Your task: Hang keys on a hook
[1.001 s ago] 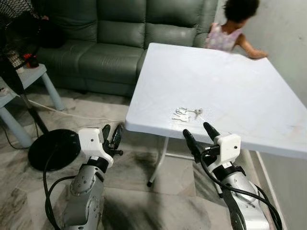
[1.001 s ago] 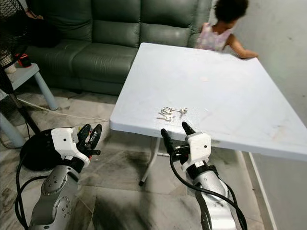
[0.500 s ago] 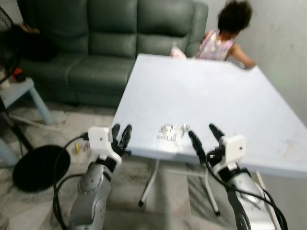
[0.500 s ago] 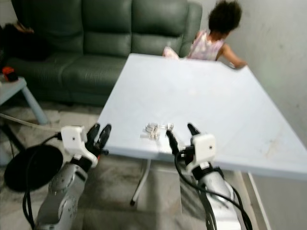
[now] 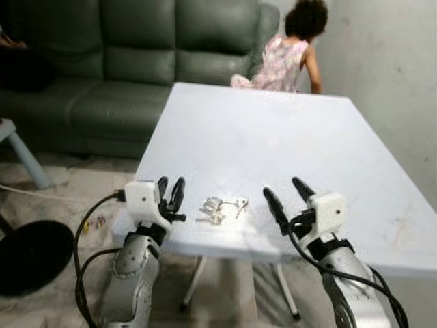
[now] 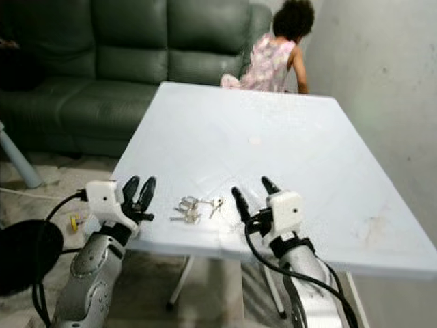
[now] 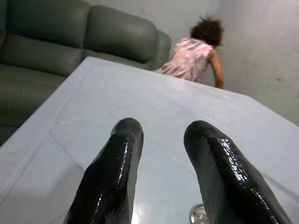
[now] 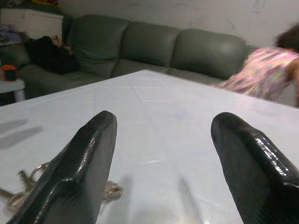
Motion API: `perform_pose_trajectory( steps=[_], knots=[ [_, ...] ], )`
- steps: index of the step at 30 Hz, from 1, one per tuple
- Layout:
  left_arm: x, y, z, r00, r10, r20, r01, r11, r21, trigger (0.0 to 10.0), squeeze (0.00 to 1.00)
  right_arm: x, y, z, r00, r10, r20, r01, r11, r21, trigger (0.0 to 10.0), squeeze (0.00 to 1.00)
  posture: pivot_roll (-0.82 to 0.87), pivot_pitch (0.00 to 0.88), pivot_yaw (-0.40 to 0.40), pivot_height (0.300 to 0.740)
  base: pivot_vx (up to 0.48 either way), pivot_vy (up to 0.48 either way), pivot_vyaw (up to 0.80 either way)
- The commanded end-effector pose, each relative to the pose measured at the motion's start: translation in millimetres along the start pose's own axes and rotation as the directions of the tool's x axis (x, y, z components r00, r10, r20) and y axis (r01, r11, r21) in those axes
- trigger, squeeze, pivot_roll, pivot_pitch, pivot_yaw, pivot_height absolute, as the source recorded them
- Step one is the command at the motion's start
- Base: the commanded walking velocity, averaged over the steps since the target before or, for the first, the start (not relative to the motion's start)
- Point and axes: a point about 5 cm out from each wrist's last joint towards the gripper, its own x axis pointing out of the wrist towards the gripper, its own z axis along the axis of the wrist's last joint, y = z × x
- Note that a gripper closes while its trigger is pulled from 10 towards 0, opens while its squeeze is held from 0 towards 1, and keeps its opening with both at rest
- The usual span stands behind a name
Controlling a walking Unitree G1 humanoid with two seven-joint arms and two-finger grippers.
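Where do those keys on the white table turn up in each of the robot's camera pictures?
Left eye view: keys near the table's front edge, between left gripper and right gripper.
Right eye view: same spot.
Left wrist view: a ring beside one finger.
Right wrist view: keys behind one finger.
Shared landmark: green sofa.

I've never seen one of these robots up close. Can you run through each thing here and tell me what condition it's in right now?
keys: lying loose in a bunch on the table, near its front edge, not held.
table: standing, white top.
left gripper: open, empty, raised at the table's front edge, beside the keys.
right gripper: open wide, empty, raised on the keys' other side.
person: at the table's far end, turned away.
sofa: unoccupied where visible.
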Motion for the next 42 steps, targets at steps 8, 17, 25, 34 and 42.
perform_pose_trajectory(
  steps=[8, 17, 25, 34, 42],
  knots=[
    [-6.3, 0.8, -0.3, 1.000, 0.018, 0.018, -0.018, 1.000, 0.004, 10.0, 0.00, 11.7, 2.1, 5.2, 0.999, 0.033, -0.034, -0.033, 0.999, -0.001, 10.0, 0.00, 0.11, 0.000, -0.084, 0.740, 0.000, 0.000, 0.00],
    [-8.1, 0.7, -0.8, 0.999, 0.028, 0.021, -0.028, 1.000, -0.008, 10.0, 0.00, 19.0, 3.1, 5.0, 0.997, 0.021, -0.076, -0.019, 1.000, 0.021, 10.0, 0.00, 0.12, 0.000, -0.092, 0.740, 0.000, 0.000, 0.00],
    [-23.0, -14.9, -13.0, 0.996, -0.090, -0.024, 0.090, 0.996, -0.025, 10.0, 0.00, 33.3, 6.4, 7.1, 0.990, -0.018, -0.143, 0.027, 0.998, 0.061, 10.0, 0.00, 0.12, 0.000, -0.100, 0.740, 0.000, 0.000, 0.00],
    [-31.7, -25.3, -12.1, 0.993, -0.115, -0.023, 0.114, 0.993, -0.039, 10.0, 0.00, 52.9, 3.3, 7.7, 0.976, -0.076, -0.205, 0.088, 0.995, 0.046, 10.0, 0.00, 0.14, 0.000, -0.122, 0.740, 0.000, 0.000, 0.00],
    [-41.2, -25.6, -8.0, 0.993, -0.113, -0.030, 0.112, 0.993, -0.031, 10.0, 0.00, 59.3, 2.8, 4.0, 0.960, -0.123, -0.250, 0.146, 0.986, 0.074, 10.0, 0.00, 0.15, 0.032, -0.136, 0.740, 0.000, 0.000, 0.00]
  ],
)
